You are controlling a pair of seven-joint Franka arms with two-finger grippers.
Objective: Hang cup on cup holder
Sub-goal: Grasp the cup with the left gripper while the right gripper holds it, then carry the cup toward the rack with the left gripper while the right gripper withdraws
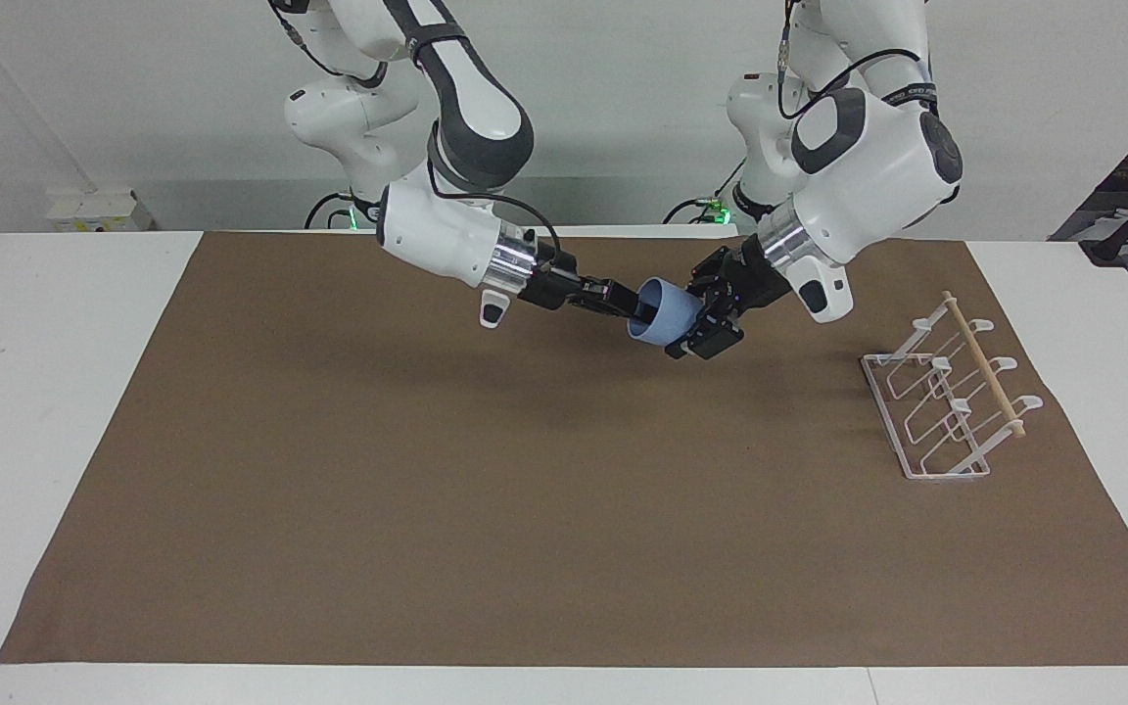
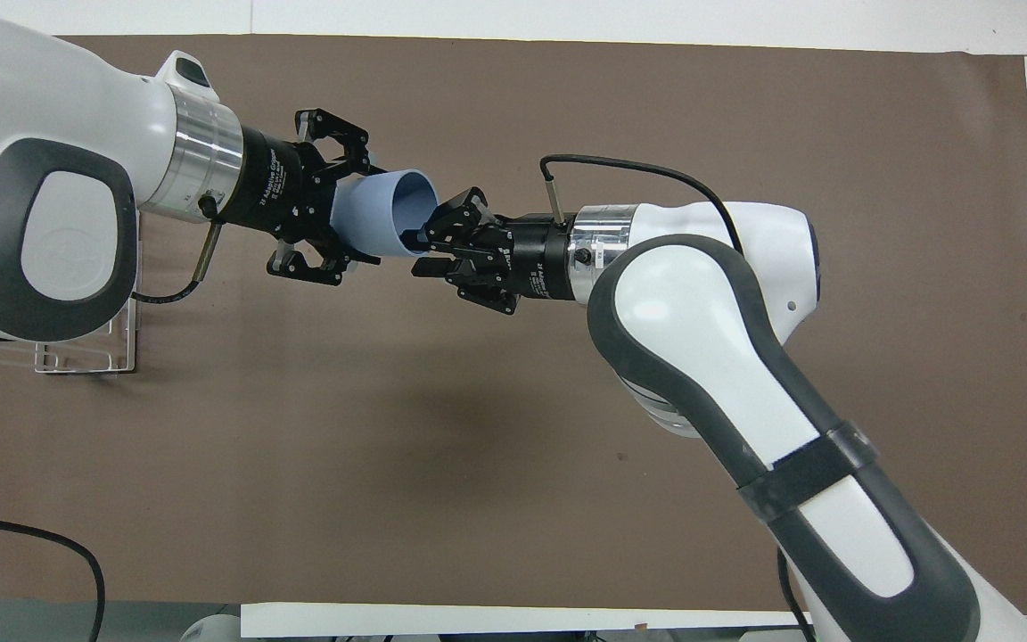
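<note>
I am seeing the cup (image 1: 664, 313) hanging over the brown mat (image 1: 427, 509), its base clamped in my left gripper (image 1: 706, 328) and its rim just released by my right gripper (image 1: 626, 302), well apart from the cup holder (image 1: 951, 397).

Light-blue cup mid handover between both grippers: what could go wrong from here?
1. The light-blue tapered plastic cup hangs in the air over the brown mat, the left gripper around its base and the right gripper at its rim. If either arm pulls away before the other has it firmly, the smooth cup could slip and drop.
2. The white wire cup holder stands well off toward the left arm's end, so a weak grip may shift in transit.
</note>
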